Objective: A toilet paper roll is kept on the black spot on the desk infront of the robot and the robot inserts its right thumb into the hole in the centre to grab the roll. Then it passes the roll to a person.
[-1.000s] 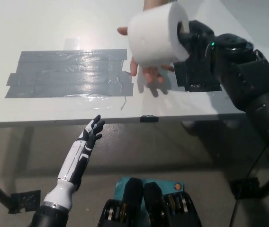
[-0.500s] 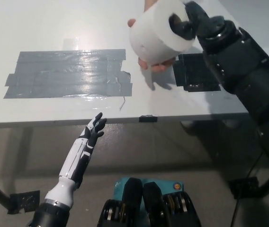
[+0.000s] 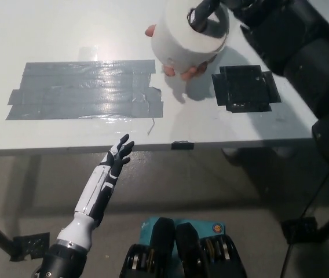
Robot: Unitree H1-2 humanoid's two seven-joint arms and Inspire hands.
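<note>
White toilet paper roll (image 3: 190, 37) is up off the desk (image 3: 66, 29), near the top edge of the head view, tilted so its open centre faces up and to the right. Black right hand (image 3: 219, 8) is on it from the upper right, one dark finger pushed down into the hole while the rest of the hand runs off the top of the picture. So that hand is gripping the roll through its core.

Under the roll, a person's hand (image 3: 182, 70) cups it from below. Fingertips show beneath the lower edge and one more peeks out at the roll's left side. They look to be touching the paper.

Down on the desk, the black spot (image 3: 245, 88) lies bare, just right of and below the roll, with the right arm (image 3: 303, 52) passing beside it. A wide grey tape patch (image 3: 83, 90) sits well to the left on the same surface.

White left hand (image 3: 118, 155) rests low, just in front of the desk's near edge, fingers spread apart and holding nothing, well away from the roll.
</note>
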